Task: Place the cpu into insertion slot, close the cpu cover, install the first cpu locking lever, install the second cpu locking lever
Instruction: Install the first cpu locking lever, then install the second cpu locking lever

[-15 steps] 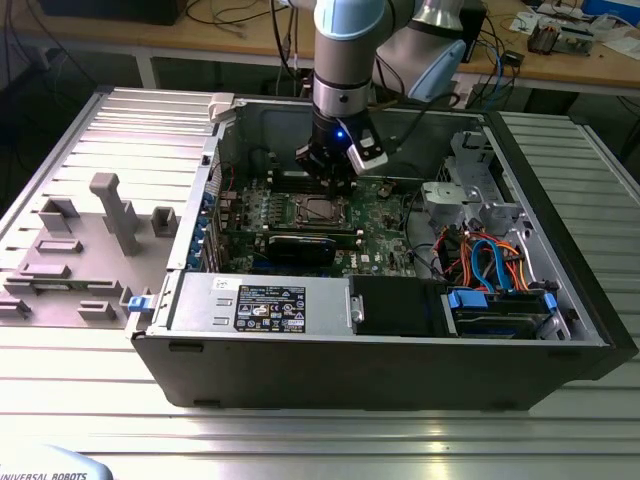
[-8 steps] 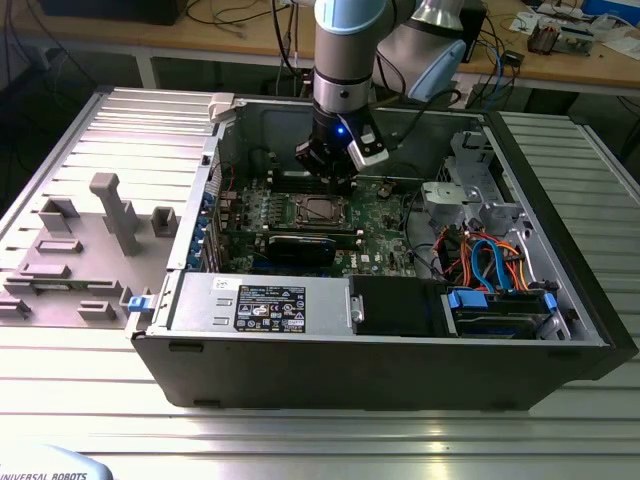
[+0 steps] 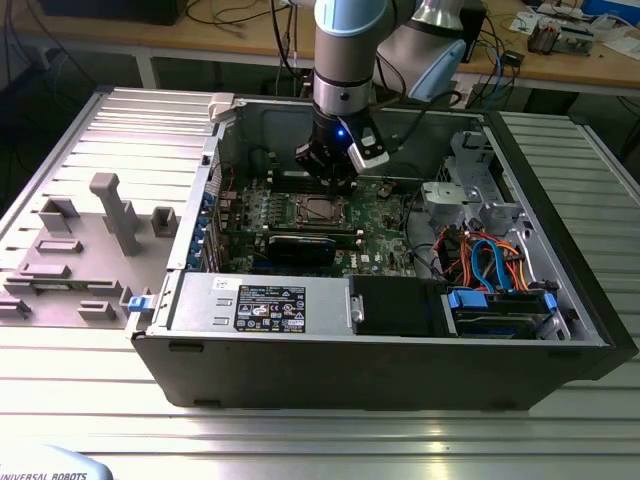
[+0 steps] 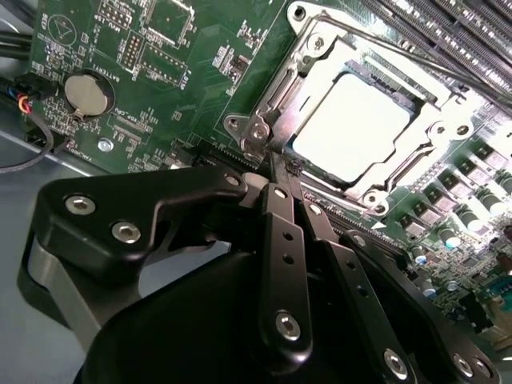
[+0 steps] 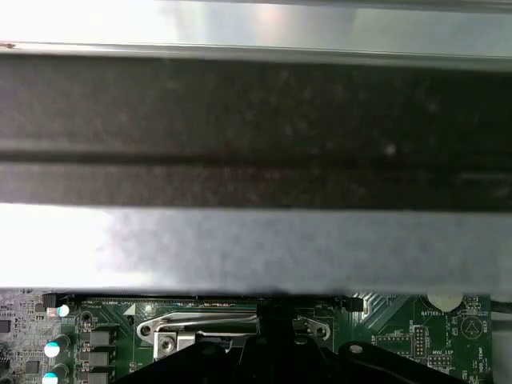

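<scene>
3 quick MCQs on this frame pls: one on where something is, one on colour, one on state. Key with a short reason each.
1. Where is the tool?
A. over the grey fixture plate outside the case
B. inside the case, by the insertion slot
C. above the blue drive cables

2. What colour is the motherboard?
A. green
B. red
C. white

3. How does the cpu lie?
A. held in the tool
B. on the table outside the case
C. seated in the insertion slot with the cpu cover down around it

Key: 1 B, the exterior view shows the arm reaching into the case beside the slot. 2 A, green in both wrist views. 3 C, the second wrist view shows the silvery top framed by the cover.
</scene>
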